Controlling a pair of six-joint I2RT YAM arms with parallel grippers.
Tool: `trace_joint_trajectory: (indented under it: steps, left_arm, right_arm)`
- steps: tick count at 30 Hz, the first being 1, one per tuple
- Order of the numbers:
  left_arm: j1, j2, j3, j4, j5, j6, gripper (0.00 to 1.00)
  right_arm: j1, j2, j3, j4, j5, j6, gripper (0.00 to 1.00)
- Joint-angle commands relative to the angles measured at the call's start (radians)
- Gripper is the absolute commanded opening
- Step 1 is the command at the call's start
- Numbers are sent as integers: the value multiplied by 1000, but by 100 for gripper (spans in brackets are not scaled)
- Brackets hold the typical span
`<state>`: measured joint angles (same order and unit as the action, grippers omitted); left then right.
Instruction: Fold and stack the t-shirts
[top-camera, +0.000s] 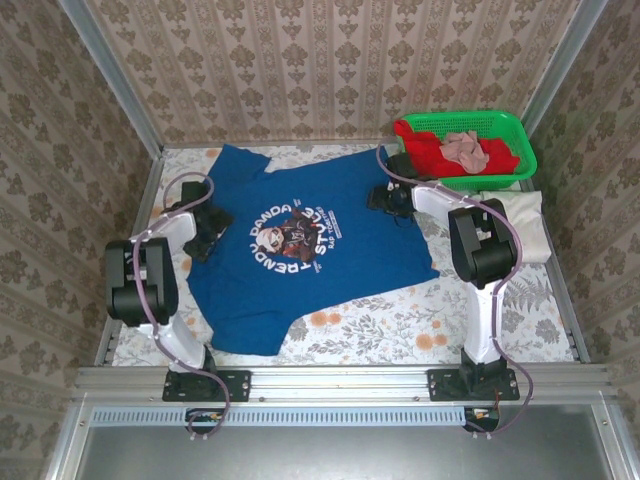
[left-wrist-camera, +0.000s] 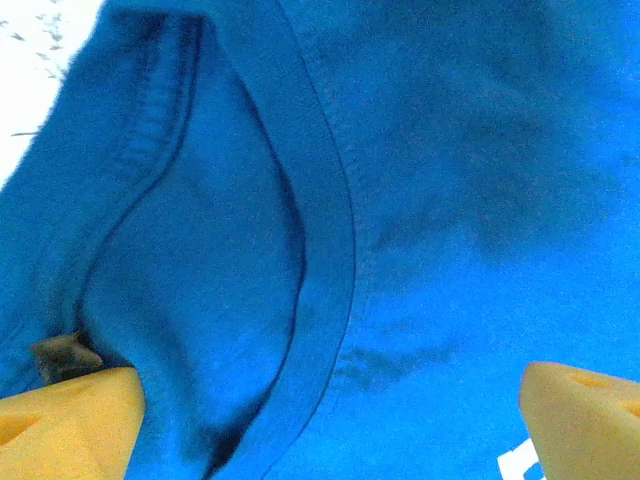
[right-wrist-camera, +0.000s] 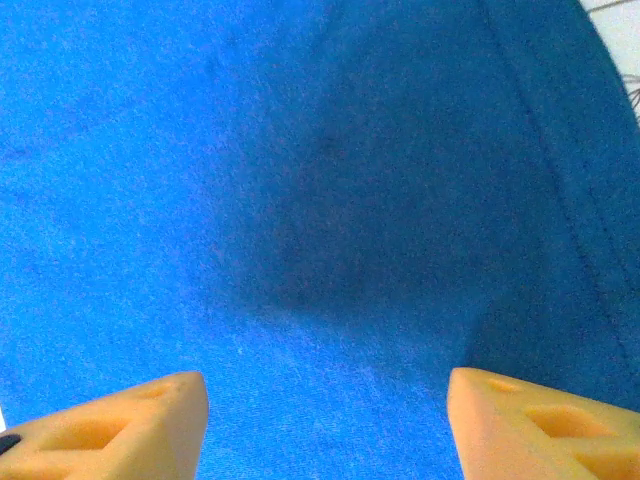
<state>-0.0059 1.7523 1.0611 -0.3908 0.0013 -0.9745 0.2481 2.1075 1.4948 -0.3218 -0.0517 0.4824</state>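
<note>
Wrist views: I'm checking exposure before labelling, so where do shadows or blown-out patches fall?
Left wrist: a soft shadow darkens the blue t-shirt right of its collar, and the tablecloth at top left is blown out white. Right wrist: a broad shadow darkens the shirt's centre.

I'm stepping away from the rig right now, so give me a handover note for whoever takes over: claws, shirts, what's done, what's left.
Left claw: open, low over the collar of the blue t-shirt, gripping nothing.
Right claw: open, low over the same shirt near its hem end, gripping nothing.
Blue t-shirt: spread flat on the table, print up, unfolded.
Cream-white t-shirt: at the table's right edge beside the right arm, apparently folded.
Done: blue shirt laid out.
Left: fold it, then stack the two shirts.
</note>
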Motion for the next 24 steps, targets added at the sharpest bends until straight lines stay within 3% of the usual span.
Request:
trace_joint_trajectory:
  steps: [1, 10, 16, 20, 24]
  left_arm:
    - [24, 60, 49, 1, 32, 37, 97]
    - [72, 225, 202, -48, 91, 124, 98]
    - [88, 282, 311, -67, 132, 155, 100]
    - [74, 206, 315, -73, 118, 189, 100]
    - [49, 35, 230, -65, 86, 189, 100]
  right_arm:
    - [4, -14, -49, -21, 24, 12, 65]
    - [4, -109, -213, -13, 69, 19, 66]
    - [8, -133, -197, -31, 76, 31, 67]
    - [10, -211, -214, -14, 60, 19, 73]
    - [10, -336, -278, 8, 42, -3, 78]
